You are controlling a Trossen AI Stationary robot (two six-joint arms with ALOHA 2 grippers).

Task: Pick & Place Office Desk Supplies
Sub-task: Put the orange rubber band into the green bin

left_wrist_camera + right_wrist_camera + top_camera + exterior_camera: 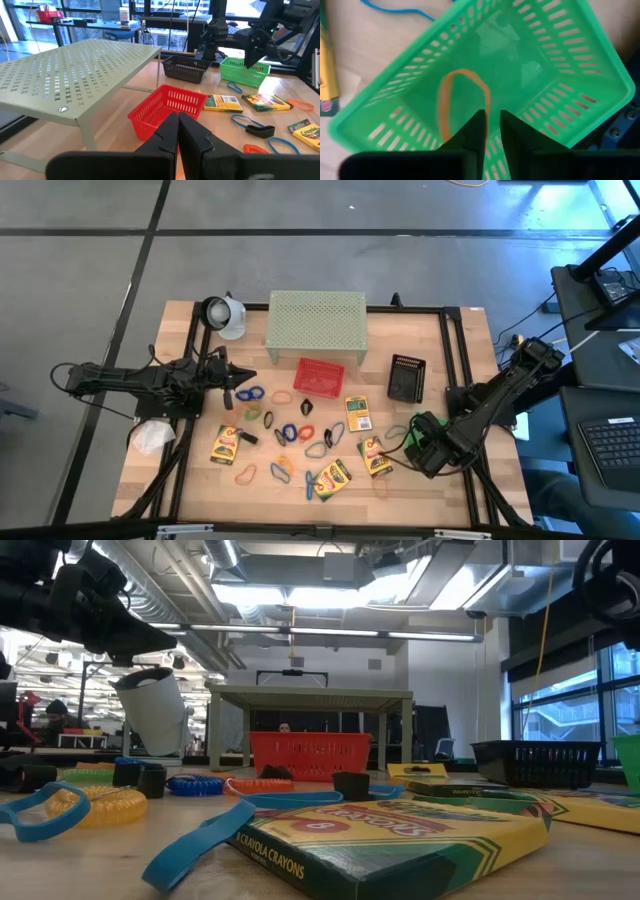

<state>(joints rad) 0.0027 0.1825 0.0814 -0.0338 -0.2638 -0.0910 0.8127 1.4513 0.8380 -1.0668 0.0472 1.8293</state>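
Several yellow-and-green crayon boxes lie flat on the table's near half, e.g. (226, 444), (357, 413), (330, 478). Blue, orange and black loops and clips (290, 435) are scattered between them. My right gripper (491, 120) hangs over the green basket (520, 60) at the table's right, its fingers a narrow gap apart. An orange loop (465, 75) is inside that basket. My left gripper (178, 122) is shut and empty above the table's left part (240, 378), pointing at the red basket (167, 107). My right gripper points down into the green basket. One side of the orange loop (486, 102) runs up to the tip of one finger (477, 125). It shows between the fingers, and I cannot tell whether it touches that finger.
A pale green perforated shelf (316, 327) stands at the far edge, with the red basket (318, 376) before it and a black basket (406, 378) to its right. A white wad (152, 437) lies near the left arm, and a white roll (225, 315) at the far left.
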